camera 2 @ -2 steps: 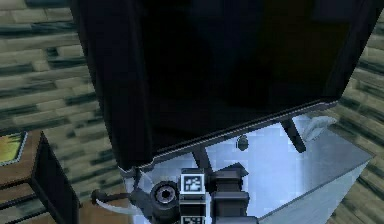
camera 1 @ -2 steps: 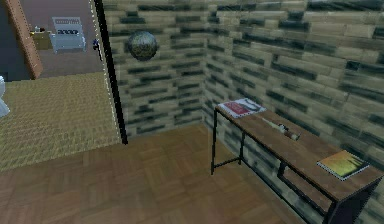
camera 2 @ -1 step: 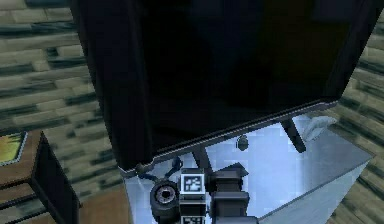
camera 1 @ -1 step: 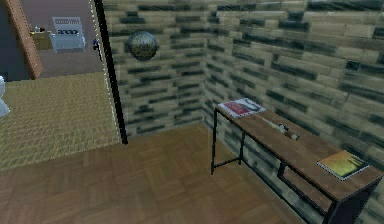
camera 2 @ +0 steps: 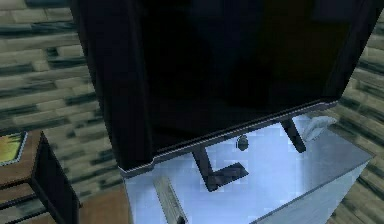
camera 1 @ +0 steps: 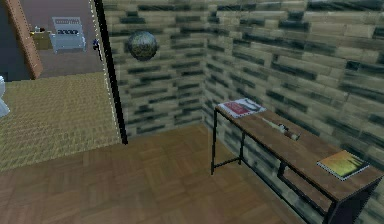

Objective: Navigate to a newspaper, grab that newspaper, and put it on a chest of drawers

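Where brick walls point(camera 1: 290, 60) meet, side table point(camera 1: 300, 150) bears newspaper point(camera 1: 240, 107) | television point(camera 2: 240, 70) on white stand point(camera 2: 310, 175) | gripper: cannot tell

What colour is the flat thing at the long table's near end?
The flat thing is green and yellow, clearest in the forward view.

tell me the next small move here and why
Probably roll forward a little toward the narrow table, since a flat printed sheet, likely the newspaper, lies at its far end by the brick wall. The arm side faces a dark television on a white stand, so reaching would be premature.
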{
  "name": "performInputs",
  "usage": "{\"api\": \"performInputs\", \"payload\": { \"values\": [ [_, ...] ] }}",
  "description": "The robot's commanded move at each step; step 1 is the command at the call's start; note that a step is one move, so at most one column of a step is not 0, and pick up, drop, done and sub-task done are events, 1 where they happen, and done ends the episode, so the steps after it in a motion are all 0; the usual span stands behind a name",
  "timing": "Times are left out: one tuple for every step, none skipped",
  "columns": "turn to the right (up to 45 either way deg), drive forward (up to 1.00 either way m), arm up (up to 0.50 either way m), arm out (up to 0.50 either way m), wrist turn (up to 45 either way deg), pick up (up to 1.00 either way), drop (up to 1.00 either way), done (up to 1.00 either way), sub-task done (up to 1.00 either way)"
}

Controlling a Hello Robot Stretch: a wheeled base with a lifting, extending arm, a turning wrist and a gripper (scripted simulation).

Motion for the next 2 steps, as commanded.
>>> {"api": "performInputs", "payload": {
  "values": [
    [0.0,0.0,0.0,0.0,0.0,1.0,0.0,0.0,0.0],
    [0.0,0.0,0.1,0.0,0.0,0.0,0.0,0.0,0.0]
  ]
}}
